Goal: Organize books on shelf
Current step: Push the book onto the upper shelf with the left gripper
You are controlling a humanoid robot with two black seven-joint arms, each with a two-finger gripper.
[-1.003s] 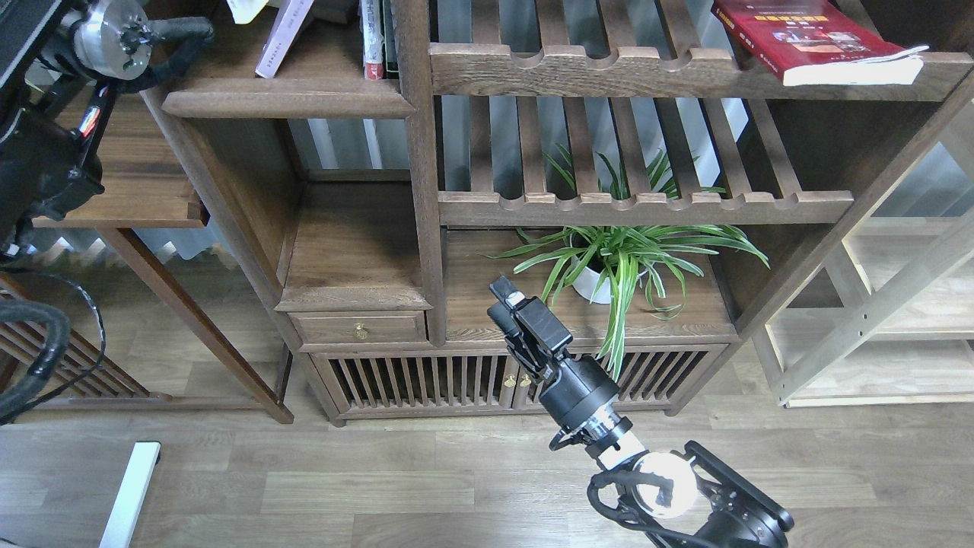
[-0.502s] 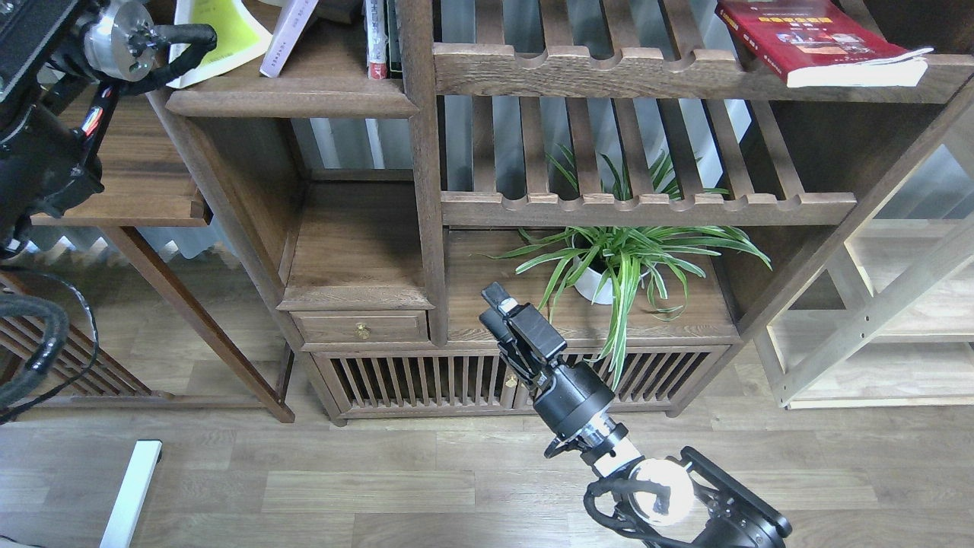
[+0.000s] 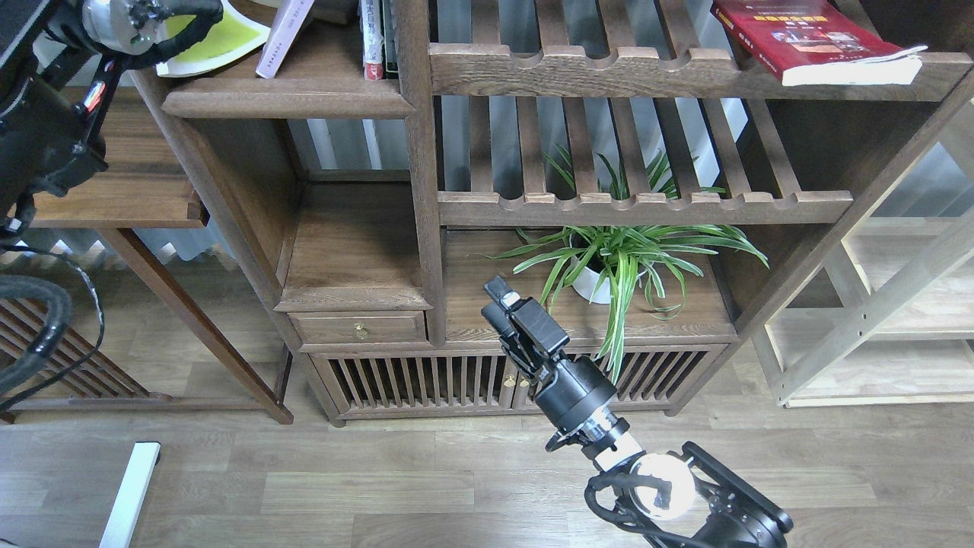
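Dark walnut bookcase with three bright book covers, a green plant and black robot arms.

The shelf (image 3: 289, 97) is dark walnut brown with visible grain, like the slatted racks (image 3: 647, 72) beside it. On it lie a yellow-green book (image 3: 217, 42) with white edges and a pale lavender book (image 3: 283, 34); next to them stand narrow books (image 3: 373, 38) with red-and-white spines. The dark red book (image 3: 806, 38) carries small yellow lettering and a white page edge. The plant (image 3: 624, 255) has green leaves striped pale cream, in a white pot (image 3: 590, 285). The right gripper (image 3: 506, 304) is black, with a silver ring behind it; the left arm (image 3: 46, 129) is black with a silver joint. The floor (image 3: 380, 487) is grey-brown planks. The drawer knob (image 3: 361, 332) is brass.
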